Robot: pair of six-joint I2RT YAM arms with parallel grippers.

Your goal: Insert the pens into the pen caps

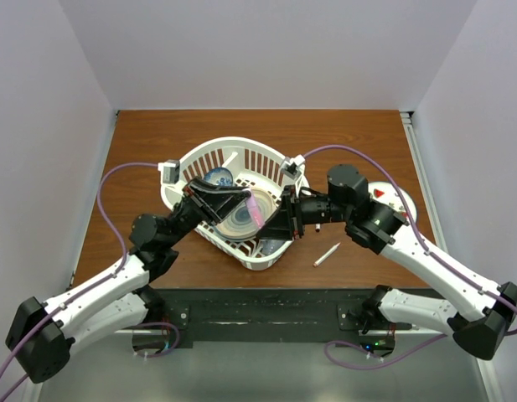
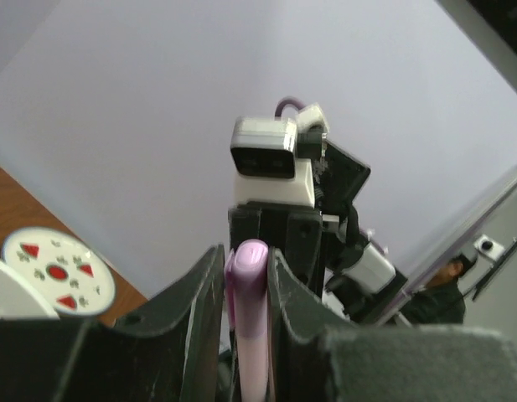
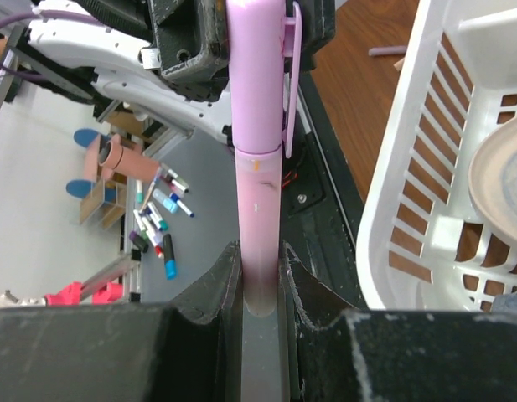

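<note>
Over the mid-worktop, just above the white basket (image 1: 266, 159), one pen is being handled by both arms. The L gripper (image 2: 247, 261) is closed onto the pink cap (image 3: 258, 67), w/ the cap end pinched btwn its two fingers and no gap seen. Cap and pink pen (image 3: 258, 209) are held in one straight line btwn the grippers, and the barrel is met by the cap's mouth at a seam. The cap is judged to be on, though whether it is pushed fully home can't be told, as the seam is a bit blurred in the R wrist view. The R gripper (image 3: 260, 264) is closed onto the barrel's tail end, jaws narrow, w/ the barrel touched by both fingers. One pen is thus judged done or all but done, pending a last squeeze and release.

Further R, a white pen (image 1: 327, 255) is seen lying on bare wood btwn the basket and the near-R corner, close to the near edge and well apart from both grippers. Its cap isn't made out in any view, so at least that pen is judged yet to be capped. A plate (image 2: 97, 285) is seen by the R edge.
</note>
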